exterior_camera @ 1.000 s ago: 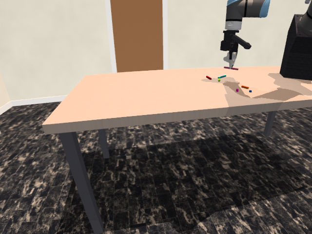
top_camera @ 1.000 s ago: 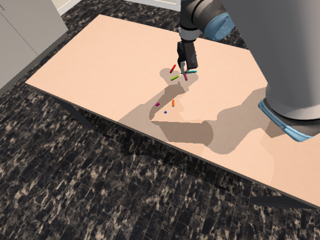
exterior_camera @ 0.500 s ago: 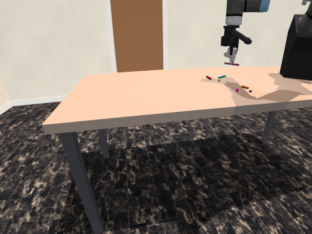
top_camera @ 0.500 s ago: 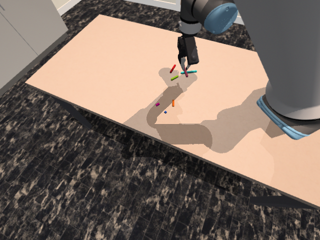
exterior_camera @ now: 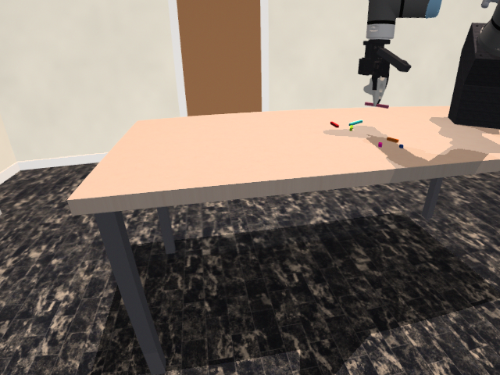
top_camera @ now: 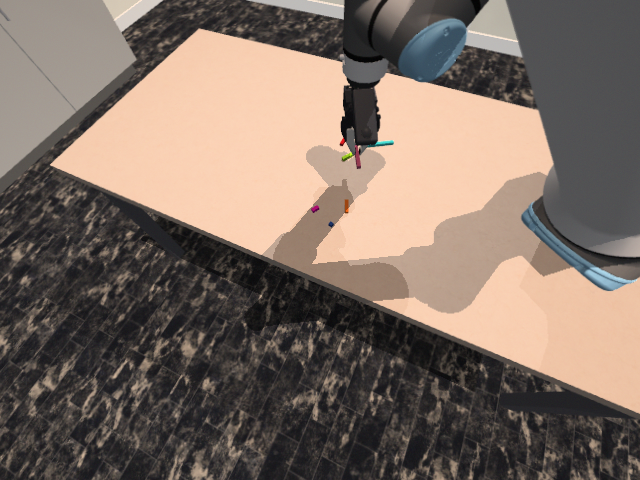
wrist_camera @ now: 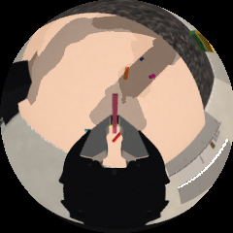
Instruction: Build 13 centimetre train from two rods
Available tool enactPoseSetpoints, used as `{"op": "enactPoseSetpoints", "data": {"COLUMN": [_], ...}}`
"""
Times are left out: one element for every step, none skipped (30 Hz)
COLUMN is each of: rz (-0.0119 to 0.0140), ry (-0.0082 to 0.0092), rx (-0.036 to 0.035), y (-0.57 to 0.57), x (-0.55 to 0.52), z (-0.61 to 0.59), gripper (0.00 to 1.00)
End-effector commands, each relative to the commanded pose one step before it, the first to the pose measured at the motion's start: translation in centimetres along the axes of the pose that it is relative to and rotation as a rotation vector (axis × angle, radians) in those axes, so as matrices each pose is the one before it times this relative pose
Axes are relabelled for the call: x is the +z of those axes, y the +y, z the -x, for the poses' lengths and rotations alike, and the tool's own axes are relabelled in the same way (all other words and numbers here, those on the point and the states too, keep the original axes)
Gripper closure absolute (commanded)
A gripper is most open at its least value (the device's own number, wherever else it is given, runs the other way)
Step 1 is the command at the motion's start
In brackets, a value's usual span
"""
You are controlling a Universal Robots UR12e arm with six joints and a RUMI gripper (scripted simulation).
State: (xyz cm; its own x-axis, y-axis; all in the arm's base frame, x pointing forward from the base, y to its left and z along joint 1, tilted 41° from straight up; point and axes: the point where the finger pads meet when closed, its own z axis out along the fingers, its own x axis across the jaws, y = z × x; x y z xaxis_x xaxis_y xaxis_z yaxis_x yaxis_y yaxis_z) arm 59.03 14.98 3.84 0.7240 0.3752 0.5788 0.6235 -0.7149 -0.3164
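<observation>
"Our end effector (top_camera: pixel 357 149) (exterior_camera: pixel 376 105) (wrist_camera: pixel 115 116) grips the pink rod (top_camera: pixel 357 158) (exterior_camera: pixel 376 105) (wrist_camera: pixel 115 107) above the worktop (top_camera: pixel 206 129) (exterior_camera: pixel 226 149) (wrist_camera: pixel 78 63); orange (top_camera: pixel 346 206) (exterior_camera: pixel 392 139) (wrist_camera: pixel 126 73) lies toward one o'clock in our wrist view."

"Probably light and stiff; let's keep hold mid-length."

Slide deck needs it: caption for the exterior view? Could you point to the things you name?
Closed tool (exterior_camera: pixel 376 105) holds the pink rod (exterior_camera: pixel 383 105) above the table (exterior_camera: pixel 201 161); six other rods lie below.

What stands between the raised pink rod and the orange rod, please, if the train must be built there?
Nothing visible stands between the pink rod and the orange rod. The magenta and blue rods lie nearby, outside that path.
</observation>
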Motion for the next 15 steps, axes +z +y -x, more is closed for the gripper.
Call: {"op": "enactPoseSetpoints", "data": {"rz": [0.00795, -0.00029, -0.00018, -0.00008, -0.00001, 0.0, 0.0, 0.0, 0.0, 0.0, 0.0, 0.0, 0.0, 0.0, 0.0], "ry": [-0.00187, 0.00038, 0.00024, 0.0001, 0.00002, 0.0, 0.0, 0.0, 0.0, 0.0, 0.0, 0.0, 0.0, 0.0, 0.0], "rx": [0.06253, 0.00968, 0.00572, 0.0024, 0.00038, 0.0, 0.0, 0.0, 0.0, 0.0, 0.0, 0.0, 0.0, 0.0, 0.0], "y": [-2.196, -0.4, -0.239, -0.101, -0.016, 0.0, 0.0, 0.0, 0.0, 0.0, 0.0, 0.0, 0.0, 0.0, 0.0], "x": [-0.128, -0.015, -0.009, -0.004, -0.001, 0.0, 0.0, 0.0, 0.0, 0.0, 0.0, 0.0, 0.0, 0.0, 0.0], "z": [-1.955, -0.266, -0.154, -0.064, -0.01, 0.0, 0.0, 0.0, 0.0, 0.0, 0.0, 0.0, 0.0, 0.0, 0.0], "gripper": [1.0, 1.0, 1.0, 1.0, 1.0, 1.0, 1.0, 1.0, 1.0, 1.0, 1.0, 1.0, 1.0, 1.0, 1.0]}}
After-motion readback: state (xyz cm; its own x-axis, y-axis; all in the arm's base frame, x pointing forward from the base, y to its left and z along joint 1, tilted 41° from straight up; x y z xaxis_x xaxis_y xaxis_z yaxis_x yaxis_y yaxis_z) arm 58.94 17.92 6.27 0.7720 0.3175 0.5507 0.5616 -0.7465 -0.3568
